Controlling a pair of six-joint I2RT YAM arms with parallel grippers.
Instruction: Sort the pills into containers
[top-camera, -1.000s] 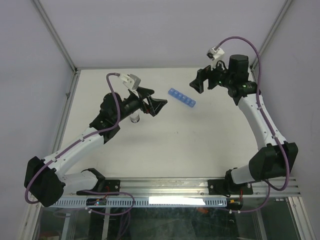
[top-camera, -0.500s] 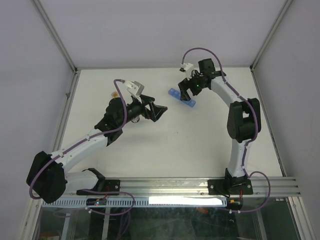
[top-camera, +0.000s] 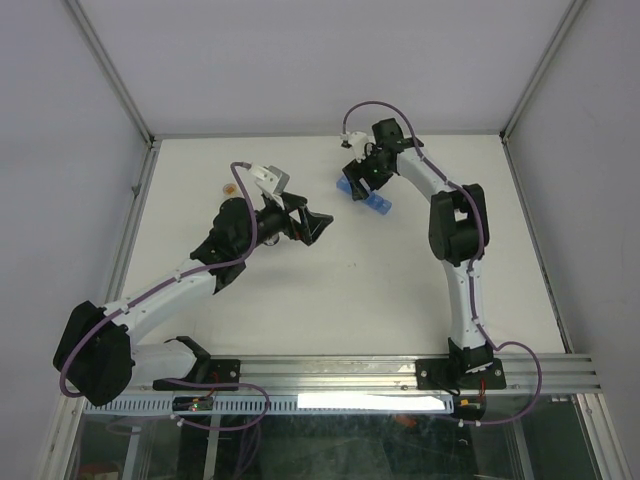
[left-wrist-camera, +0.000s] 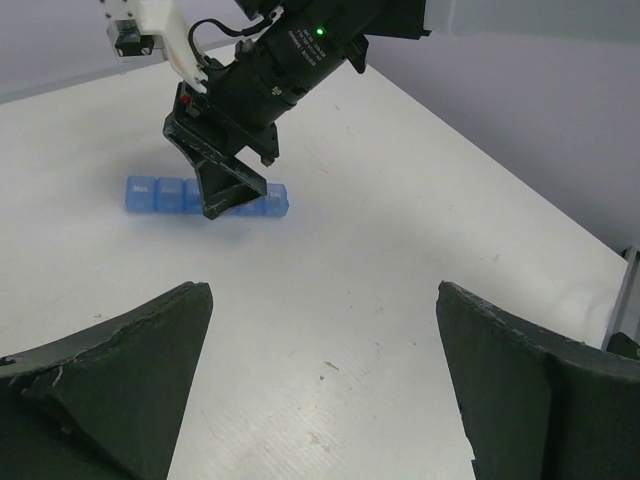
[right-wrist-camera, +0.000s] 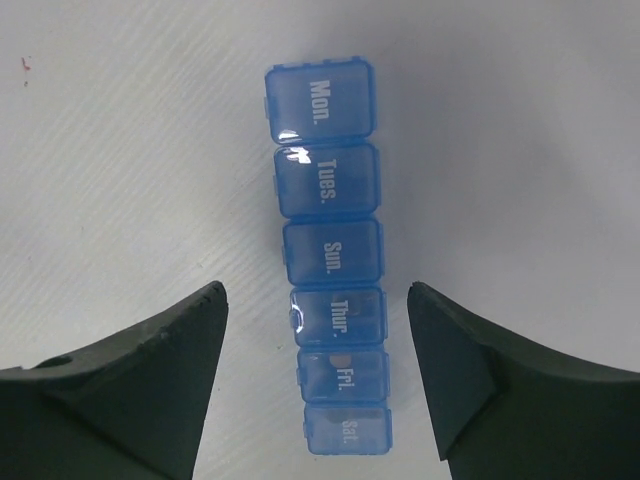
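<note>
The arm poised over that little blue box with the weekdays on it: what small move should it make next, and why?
Probably close the right hand gently on the translucent blue plastic pill-organizer strip. Its fingers stand open either side of the Thur. and Fri. compartments, apparently not touching, so the strip is not yet gripped.

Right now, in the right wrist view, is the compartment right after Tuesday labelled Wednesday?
No, on the blue pill organizer the compartment after Tues. reads Sun., and the one after that reads Thur.
</note>
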